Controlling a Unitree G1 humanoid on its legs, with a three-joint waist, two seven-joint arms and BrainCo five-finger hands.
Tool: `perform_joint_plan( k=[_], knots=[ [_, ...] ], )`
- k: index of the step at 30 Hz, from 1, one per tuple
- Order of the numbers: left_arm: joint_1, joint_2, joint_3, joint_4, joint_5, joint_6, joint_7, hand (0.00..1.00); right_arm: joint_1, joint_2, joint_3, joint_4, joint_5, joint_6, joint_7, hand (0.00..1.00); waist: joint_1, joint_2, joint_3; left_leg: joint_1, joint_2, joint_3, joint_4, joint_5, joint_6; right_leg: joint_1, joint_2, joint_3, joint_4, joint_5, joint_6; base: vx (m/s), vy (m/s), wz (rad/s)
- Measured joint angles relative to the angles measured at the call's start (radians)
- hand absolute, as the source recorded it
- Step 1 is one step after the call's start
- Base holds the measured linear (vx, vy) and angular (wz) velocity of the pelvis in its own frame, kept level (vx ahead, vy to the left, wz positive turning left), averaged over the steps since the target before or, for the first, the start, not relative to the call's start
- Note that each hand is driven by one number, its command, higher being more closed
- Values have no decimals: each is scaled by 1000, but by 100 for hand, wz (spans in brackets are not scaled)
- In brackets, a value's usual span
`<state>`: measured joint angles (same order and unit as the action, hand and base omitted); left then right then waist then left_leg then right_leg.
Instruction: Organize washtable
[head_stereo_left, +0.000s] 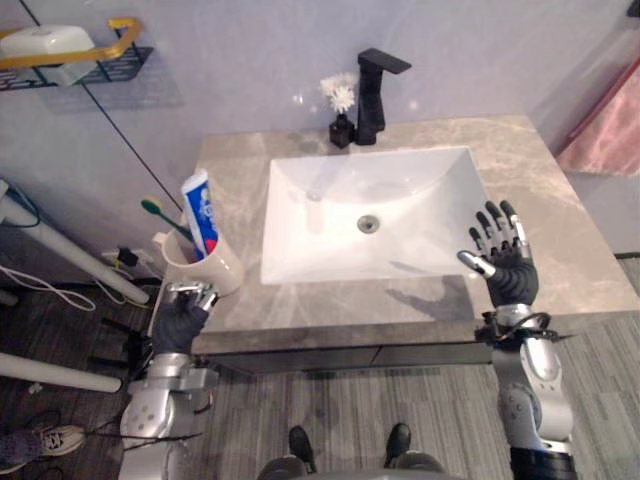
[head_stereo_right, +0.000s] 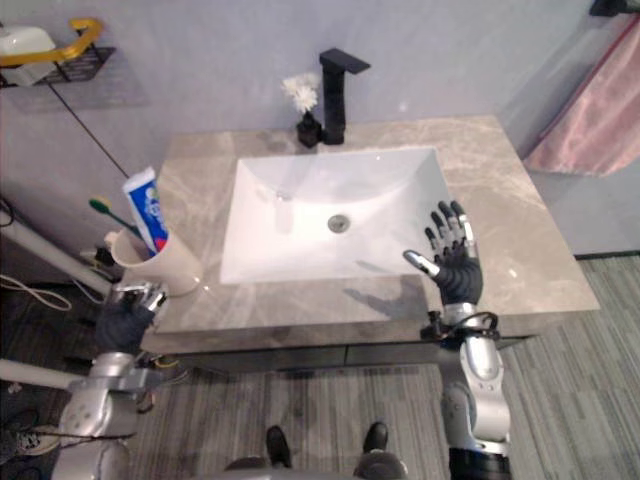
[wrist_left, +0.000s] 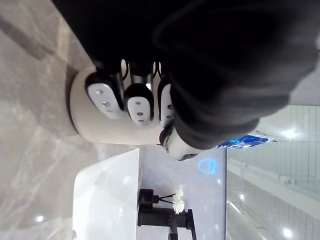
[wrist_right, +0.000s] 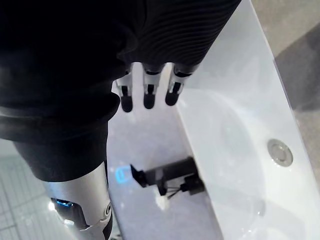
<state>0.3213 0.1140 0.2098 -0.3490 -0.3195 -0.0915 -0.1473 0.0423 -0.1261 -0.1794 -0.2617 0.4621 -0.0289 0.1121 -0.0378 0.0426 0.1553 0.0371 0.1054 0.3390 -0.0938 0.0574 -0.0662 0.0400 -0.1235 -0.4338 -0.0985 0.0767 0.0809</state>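
**Cup by the closed left hand at the counter's front left corner**

The beige plastic cup (head_stereo_left: 208, 272) stands at the front left corner of the grey-beige marble countertop (head_stereo_left: 545, 205), right by its edge. A blue-and-white toothpaste tube (head_stereo_left: 203, 214) and a green-handled toothbrush (head_stereo_left: 160, 214) stick up out of it, both leaning toward the robot's left. The left hand (head_stereo_left: 182, 316) comes at the cup from the near side, and its wrist view shows the dark-tipped fingers (wrist_left: 105, 97) curled in front of the cup's wall, holding nothing.

Just beside the cup, the white rectangular ceramic sink (head_stereo_left: 410, 190) fills the middle of the counter. The right hand (head_stereo_left: 508, 266) hangs above the sink's front right rim with fingers straight and spread, thumb apart, holding nothing.

Behind the sink stands a matte black angular tap (head_stereo_left: 375, 95), with a small black vase of white flowers (head_stereo_left: 341, 112) just beside it. On the wall to the far left is a black wire shelf with a yellow rail (head_stereo_left: 75, 62); a pink towel (head_stereo_left: 610, 130) hangs at the far right.
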Motion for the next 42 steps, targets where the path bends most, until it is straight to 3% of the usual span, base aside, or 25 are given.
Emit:
perform_joint_plan(
  k=[42],
  knots=[
    [-128, -41, 38, 87, 22, 7, 88, 100, -2, 1, 15, 0, 1, 1, -3, 0, 0, -11, 48, -26, 1, 33, 0, -8, 0, -45, 1, 34, 0, 1, 0, 1, 0, -1]
  ],
)
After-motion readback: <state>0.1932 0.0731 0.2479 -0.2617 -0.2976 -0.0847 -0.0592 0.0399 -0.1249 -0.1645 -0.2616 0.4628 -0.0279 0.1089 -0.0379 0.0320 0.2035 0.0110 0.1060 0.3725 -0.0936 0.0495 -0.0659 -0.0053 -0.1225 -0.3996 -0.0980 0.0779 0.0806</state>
